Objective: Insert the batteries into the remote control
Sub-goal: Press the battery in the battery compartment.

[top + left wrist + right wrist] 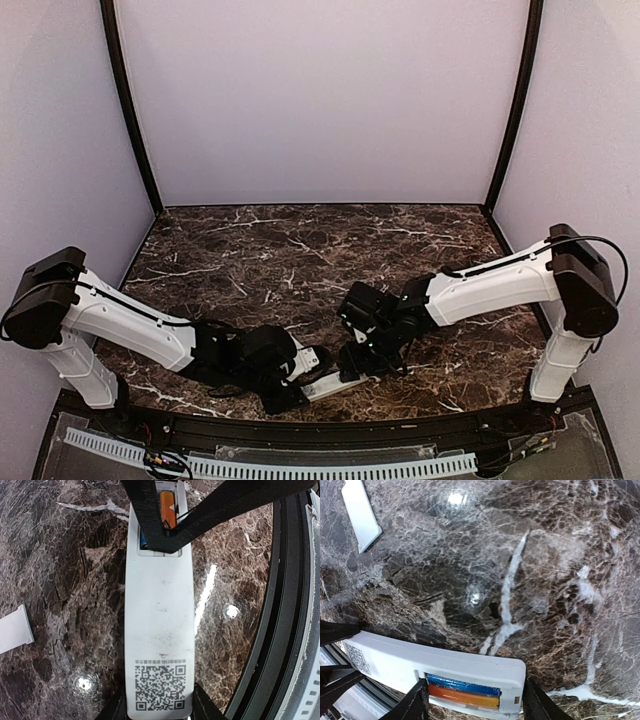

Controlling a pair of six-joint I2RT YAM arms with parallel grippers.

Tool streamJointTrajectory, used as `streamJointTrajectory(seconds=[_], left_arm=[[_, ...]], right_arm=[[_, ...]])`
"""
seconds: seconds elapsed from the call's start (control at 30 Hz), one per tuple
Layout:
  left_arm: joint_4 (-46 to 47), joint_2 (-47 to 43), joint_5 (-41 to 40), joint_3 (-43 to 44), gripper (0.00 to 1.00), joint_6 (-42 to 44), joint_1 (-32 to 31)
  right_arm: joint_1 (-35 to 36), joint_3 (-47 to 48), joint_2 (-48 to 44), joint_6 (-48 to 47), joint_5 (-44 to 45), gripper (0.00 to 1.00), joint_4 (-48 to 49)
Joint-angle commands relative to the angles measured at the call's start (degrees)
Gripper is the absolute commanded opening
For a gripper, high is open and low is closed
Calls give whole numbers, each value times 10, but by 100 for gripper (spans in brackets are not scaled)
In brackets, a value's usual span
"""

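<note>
The remote control lies back side up on the marble, its QR label toward the left wrist camera; from above it shows as a white strip between the two grippers. My left gripper is shut on its label end, one finger on each long edge. The open compartment at the far end holds both batteries side by side, the blue one and the orange one. My right gripper spans that end lengthwise. One finger sits at the batteries' inner ends, the other against the remote's end face.
A flat white cover piece lies loose on the marble away from the remote, also seen at the left of the left wrist view. The table's black front rail runs close beside the remote.
</note>
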Motion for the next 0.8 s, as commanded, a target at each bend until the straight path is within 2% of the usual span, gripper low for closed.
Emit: streamJointTrajectory(seconds=[0.0, 0.1, 0.3, 0.77], left_arm=[[-43, 4, -6, -20, 38, -6, -3], [-43, 5, -6, -20, 38, -5, -3], [-44, 7, -7, -18, 38, -4, -3], [-45, 9, -7, -16, 38, -1, -3]], right_arm=[[5, -43, 74, 20, 85, 62, -102], [10, -39, 64, 18, 93, 68, -107], [27, -6, 31, -44, 73, 75, -84], [19, 37, -54, -107, 11, 86, -37]])
